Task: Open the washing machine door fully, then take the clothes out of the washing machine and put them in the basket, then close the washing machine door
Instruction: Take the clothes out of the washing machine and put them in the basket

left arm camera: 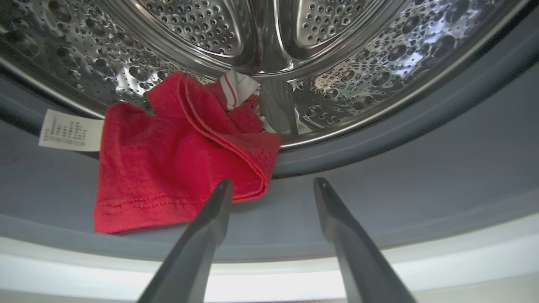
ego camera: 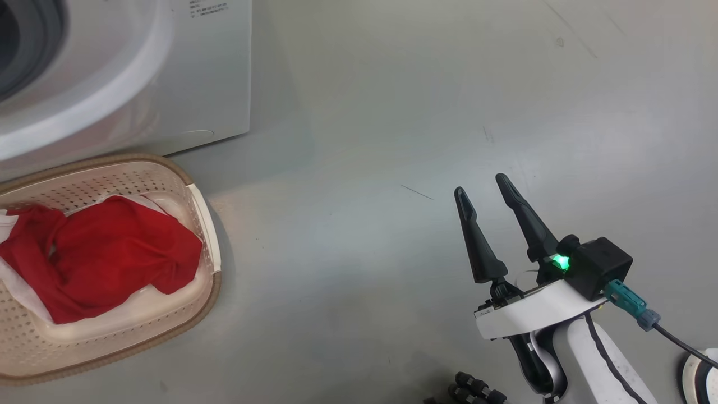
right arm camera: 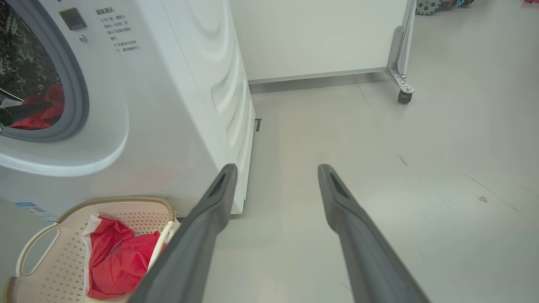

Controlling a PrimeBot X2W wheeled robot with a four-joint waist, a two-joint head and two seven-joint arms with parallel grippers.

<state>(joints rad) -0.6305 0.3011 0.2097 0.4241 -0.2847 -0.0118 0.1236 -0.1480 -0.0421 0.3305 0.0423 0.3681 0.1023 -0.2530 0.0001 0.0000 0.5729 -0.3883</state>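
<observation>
Your left gripper is the one to use. It sits at the mouth of the washer, jaws wide apart and holding nothing, pointing into the drum.

The red jersey lies partly out of the drum, draped over the grey seal. It is ahead of the gripper and off to the left of its centre line in the left wrist view. Its thick folded edge runs on a slant, from deep in the drum at the upper left down to a rounded corner. That corner is just beside the tip of the gripper's left-hand finger. The gap between the fingers faces bare seal, not cloth.

I judge you need a small shift to the left in that view, plus a short reach forward, so the fold passes between the fingers before you close. Closing where you are would likely pinch nothing, or only the edge of the corner.

Your right gripper is also open and empty. It hangs over the floor, well apart from the washer, so it is no help for this grasp.

The basket stands on the floor just in front of the washer, below the opening, with one red piece already in it. The carry should therefore be short: back and down.
</observation>
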